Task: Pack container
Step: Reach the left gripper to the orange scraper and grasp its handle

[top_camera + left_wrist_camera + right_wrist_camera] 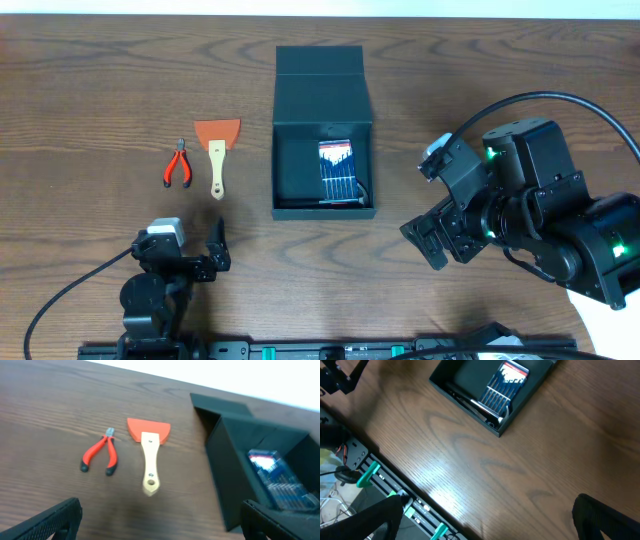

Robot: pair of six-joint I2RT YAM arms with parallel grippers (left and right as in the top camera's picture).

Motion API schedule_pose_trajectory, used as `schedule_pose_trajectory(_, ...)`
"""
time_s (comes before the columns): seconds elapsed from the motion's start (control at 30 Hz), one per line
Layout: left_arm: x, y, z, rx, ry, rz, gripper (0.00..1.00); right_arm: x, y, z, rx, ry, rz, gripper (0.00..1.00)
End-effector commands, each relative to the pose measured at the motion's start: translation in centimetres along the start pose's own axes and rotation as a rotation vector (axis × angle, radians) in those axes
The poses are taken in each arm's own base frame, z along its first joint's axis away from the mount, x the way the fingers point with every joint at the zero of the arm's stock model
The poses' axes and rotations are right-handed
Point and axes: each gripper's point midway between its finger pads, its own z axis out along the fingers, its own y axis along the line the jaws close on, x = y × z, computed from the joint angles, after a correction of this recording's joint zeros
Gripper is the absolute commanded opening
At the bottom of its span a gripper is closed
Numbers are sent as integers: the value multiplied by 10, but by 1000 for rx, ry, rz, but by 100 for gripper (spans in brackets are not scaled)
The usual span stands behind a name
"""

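The dark teal container stands at the table's middle with its flap lid open toward the back. Inside lies a blue-and-red packet of slim tools, also in the right wrist view. Red-handled pliers and a scraper with an orange blade and a wooden handle lie left of the container. My left gripper is open and empty near the front edge, below the pliers and scraper. My right gripper is open and empty, right of the container.
The left wrist view shows the pliers, the scraper and the container's wall. A rail with green clips runs along the table's front edge. Cables trail from both arms.
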Motion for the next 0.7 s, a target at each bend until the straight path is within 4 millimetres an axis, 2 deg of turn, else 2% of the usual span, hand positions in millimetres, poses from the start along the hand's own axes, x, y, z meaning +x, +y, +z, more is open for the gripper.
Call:
schedule_pose_trajectory(0.0,6,0,3,7,15,-182,99,2,1,2,-6,7,14,99)
schedule_pose_trajectory(0.1,14,2,5,-15,70,-338,99,2,1,2,-6,7,14,99)
schedule_pose_trajectory(0.23,11,2,8,-52,146,-383,99,2,1,2,-6,7,14,99)
schedule_pose_trajectory(0.43,-12,2,18,-105,245,-309,99,2,1,2,-6,7,14,99)
schedule_pose_trajectory(0.67,-29,5,50,-147,384,-190,99,2,1,2,-6,7,14,99)
